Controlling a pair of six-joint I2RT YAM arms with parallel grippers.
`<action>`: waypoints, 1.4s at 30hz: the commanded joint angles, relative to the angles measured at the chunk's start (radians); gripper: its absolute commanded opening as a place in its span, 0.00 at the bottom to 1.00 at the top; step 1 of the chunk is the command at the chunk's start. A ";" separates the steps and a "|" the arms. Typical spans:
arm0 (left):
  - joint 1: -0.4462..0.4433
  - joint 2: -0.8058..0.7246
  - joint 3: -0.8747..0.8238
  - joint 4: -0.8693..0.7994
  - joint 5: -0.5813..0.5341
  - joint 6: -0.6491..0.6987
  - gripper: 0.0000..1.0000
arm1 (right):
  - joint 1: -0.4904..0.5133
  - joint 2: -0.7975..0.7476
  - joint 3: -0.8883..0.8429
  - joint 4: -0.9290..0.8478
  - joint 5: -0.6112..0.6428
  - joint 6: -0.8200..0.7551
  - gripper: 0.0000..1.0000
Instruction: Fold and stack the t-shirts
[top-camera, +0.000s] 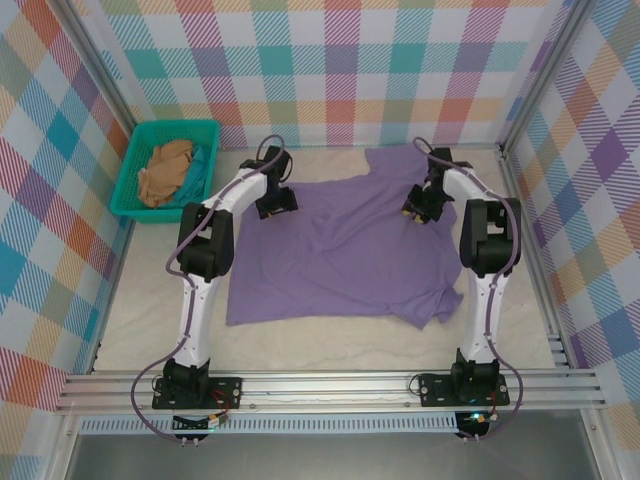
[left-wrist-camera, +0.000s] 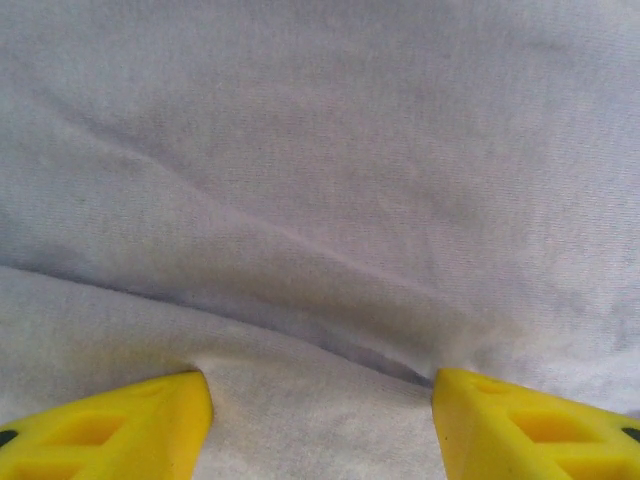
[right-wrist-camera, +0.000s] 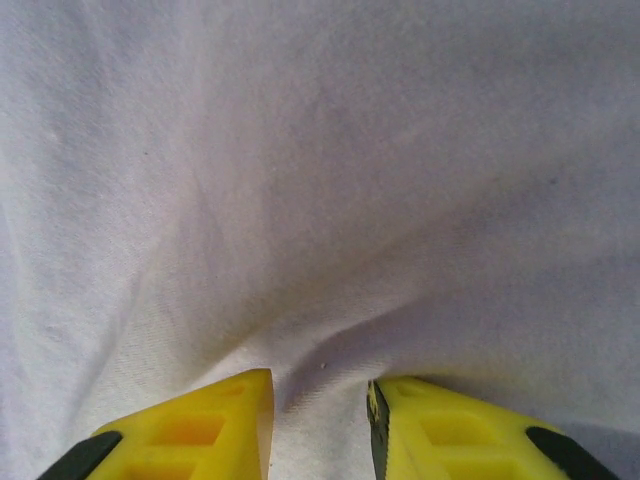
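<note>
The lavender t-shirt (top-camera: 340, 250) is lying spread flat on the table (top-camera: 330, 345), under both grippers and stretching between them and back toward the arm bases. A small pucker of its cloth is being straddled by the right gripper (right-wrist-camera: 320, 385): the yellow fingers are being held part open over a gathered ridge, with creases running into the gap. The left gripper (left-wrist-camera: 320, 385) is being held with its fingers wide apart, pressed onto the cloth on either side of a soft fold, and nothing is being clamped. The main risk is judged to be an uneven lift. If only one side is being gripped when the arms rise, the shirt could be dragged askew and the fold laid crooked. A shallow pinch could also be lost, the cloth sliding out. The fabric is appearing thin, matte, finely knitted and limp, and it is creasing readily. The tan t-shirt (top-camera: 165, 172) is lying crumpled in the rigid teal basket (top-camera: 140, 213), well off to the outer side of the left gripper.
</note>
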 joint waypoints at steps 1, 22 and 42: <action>0.027 0.146 0.071 -0.085 0.057 0.019 0.62 | -0.014 0.105 0.153 -0.111 0.010 -0.017 0.32; 0.000 -0.340 -0.169 -0.001 0.151 0.014 0.79 | 0.008 -0.655 -0.567 0.015 0.002 -0.043 0.37; -0.141 -0.627 -0.716 0.175 0.167 -0.079 0.79 | 0.101 -1.118 -1.273 0.126 0.039 0.202 0.33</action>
